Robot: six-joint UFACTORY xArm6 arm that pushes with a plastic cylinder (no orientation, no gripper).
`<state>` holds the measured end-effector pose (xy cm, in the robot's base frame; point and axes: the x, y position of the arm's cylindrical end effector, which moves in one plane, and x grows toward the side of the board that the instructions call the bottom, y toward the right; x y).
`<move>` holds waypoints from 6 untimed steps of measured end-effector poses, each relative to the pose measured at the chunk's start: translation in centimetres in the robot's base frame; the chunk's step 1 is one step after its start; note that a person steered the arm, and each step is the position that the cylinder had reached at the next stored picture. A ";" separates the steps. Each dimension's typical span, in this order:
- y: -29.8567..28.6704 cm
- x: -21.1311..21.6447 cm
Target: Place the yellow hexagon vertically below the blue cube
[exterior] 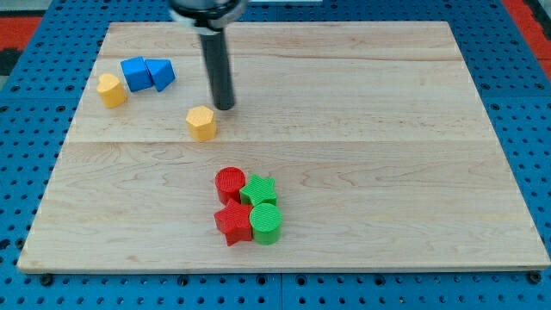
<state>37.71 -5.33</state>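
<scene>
Two yellow blocks (201, 122), two blue (135, 73), two red (230, 184), two green (258, 190); my tip (224, 106) touches none.

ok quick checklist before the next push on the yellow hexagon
1. Yellow hexagon located, near board centre-left: ok.
2. My tip beside it, just up and to the view's right: ok. Touching it: cannot tell.
3. Blue cube spotted at the view's upper left, against a blue wedge: ok.
4. Hexagon already below the cube: not ok, it lies to the cube's lower right.
5. Other yellow block, left of the cube, not mistaken for the target: ok.
6. Red and green cluster away from the path: ok.
</scene>
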 end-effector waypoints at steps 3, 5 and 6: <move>-8.5 2.8; -5.9 4.6; -6.8 6.1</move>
